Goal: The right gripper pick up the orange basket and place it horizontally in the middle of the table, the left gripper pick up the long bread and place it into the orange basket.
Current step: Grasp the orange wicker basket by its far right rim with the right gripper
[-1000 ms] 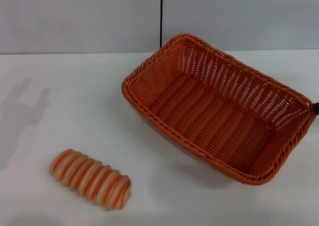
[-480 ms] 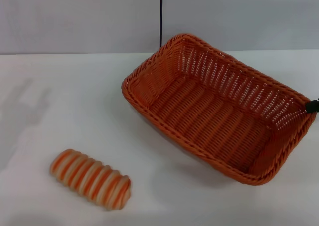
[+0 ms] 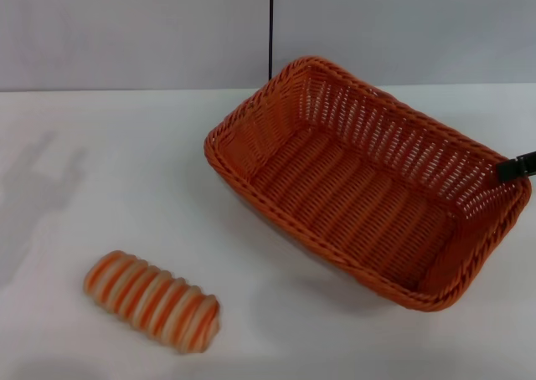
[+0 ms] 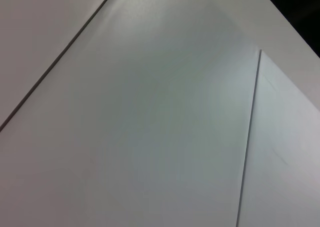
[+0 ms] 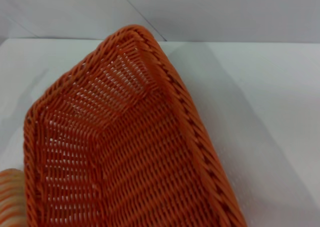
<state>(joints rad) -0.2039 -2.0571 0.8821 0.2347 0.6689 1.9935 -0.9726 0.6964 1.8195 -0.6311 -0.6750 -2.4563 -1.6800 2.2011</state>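
The orange basket (image 3: pixel 368 183) sits diagonally in the right half of the head view on the white table (image 3: pixel 126 162), one corner toward the upper middle, the other toward the lower right. The right gripper (image 3: pixel 517 167) shows only as a black tip at the right edge, over the basket's far-right rim; whether its jaws are parted or closed cannot be told. The long bread (image 3: pixel 152 300) lies at lower left, well apart from the basket. The left gripper is out of view.

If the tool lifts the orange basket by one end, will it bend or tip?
The orange basket looks stiffly woven, so it probably holds shape. Its openwork sides suggest low weight. Lifted at the right tool end, the far end may sag downward.
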